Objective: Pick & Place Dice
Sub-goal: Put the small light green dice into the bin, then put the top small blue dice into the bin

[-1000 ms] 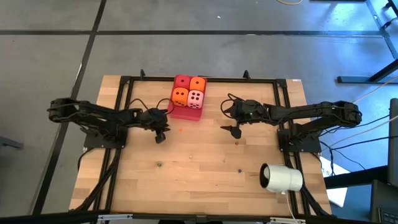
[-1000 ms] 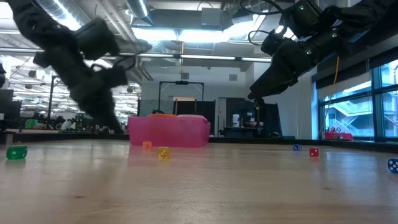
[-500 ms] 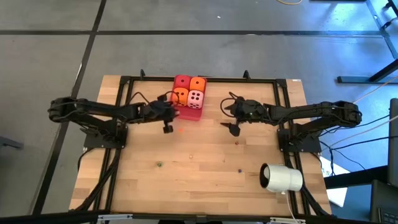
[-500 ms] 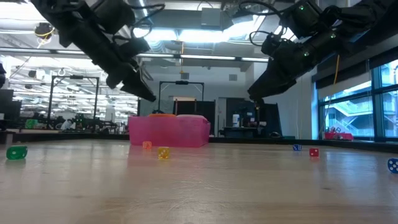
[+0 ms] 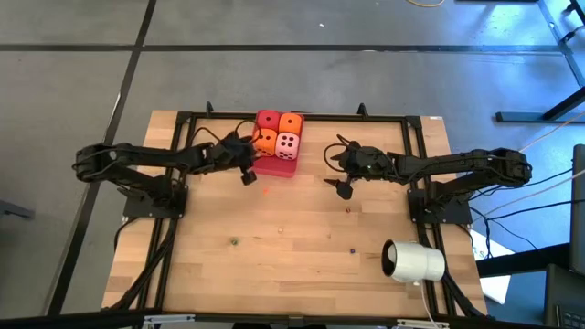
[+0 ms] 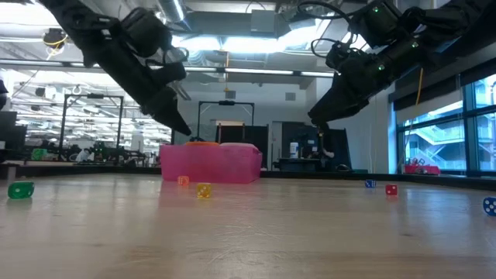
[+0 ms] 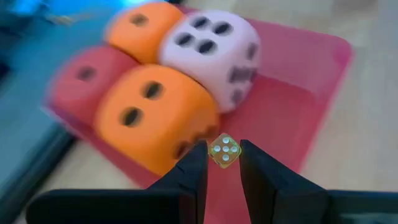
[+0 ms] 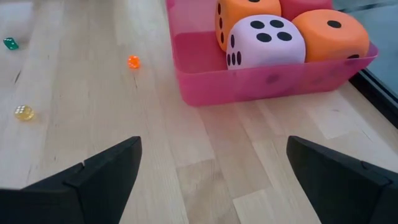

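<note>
Two orange dice (image 5: pixel 264 140) (image 5: pixel 291 123), a red die (image 5: pixel 268 120) and a pale pink die (image 5: pixel 287 143) sit packed together in the pink tray (image 5: pixel 279 167) at the table's far middle. My left gripper (image 5: pixel 247 174) hovers at the tray's left near corner, shut on a tiny yellow-green die (image 7: pixel 224 151), just in front of the nearer orange die (image 7: pixel 149 109). My right gripper (image 5: pixel 343 189) hangs open to the right of the tray, nothing between its fingers (image 8: pixel 99 177). My left gripper pinches the tiny yellow-green die by two opposite faces (image 7: pixel 215 153) between its two fingertips (image 7: pixel 194 163). The fingers slant down toward the tray. The die is lifted clear, above the tray's near edge (image 7: pixel 261 180).
Tiny loose dice lie on the wood: an orange one (image 8: pixel 133 61), a yellow one (image 8: pixel 23 112), a green one (image 8: pixel 10 43), a red one (image 5: pixel 347 209) and a blue one (image 5: pixel 353 249). A white cylinder (image 5: pixel 413 261) lies at the near right. A black frame (image 5: pixel 183 123) borders the table.
My left gripper has risen and swung toward the table's far edge and right, up to the tray's left near corner, staying shut. My right arm has kept still.
</note>
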### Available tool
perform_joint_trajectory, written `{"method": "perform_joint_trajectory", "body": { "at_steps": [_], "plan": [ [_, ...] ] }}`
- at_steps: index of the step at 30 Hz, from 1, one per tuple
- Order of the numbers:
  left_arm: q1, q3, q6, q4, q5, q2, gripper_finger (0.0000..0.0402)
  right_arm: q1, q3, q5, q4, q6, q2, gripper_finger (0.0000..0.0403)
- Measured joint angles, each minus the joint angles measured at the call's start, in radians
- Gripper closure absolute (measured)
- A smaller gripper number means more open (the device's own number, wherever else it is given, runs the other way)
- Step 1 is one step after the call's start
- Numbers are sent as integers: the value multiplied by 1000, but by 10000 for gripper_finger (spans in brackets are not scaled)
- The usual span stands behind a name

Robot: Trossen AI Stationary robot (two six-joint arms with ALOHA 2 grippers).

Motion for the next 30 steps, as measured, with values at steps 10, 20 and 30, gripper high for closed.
{"method": "perform_joint_trajectory", "body": {
  "at_steps": [10,20,30],
  "plan": [
    [47,0,31,63,108,148,331,0,0,0,0,0,0,3],
    [83,45,26,50,108,189,313,0,0,0,0,0,0,3],
    [86,50,-8,35,163,166,265,0,0,0,0,0,0,3]
  ]
}}
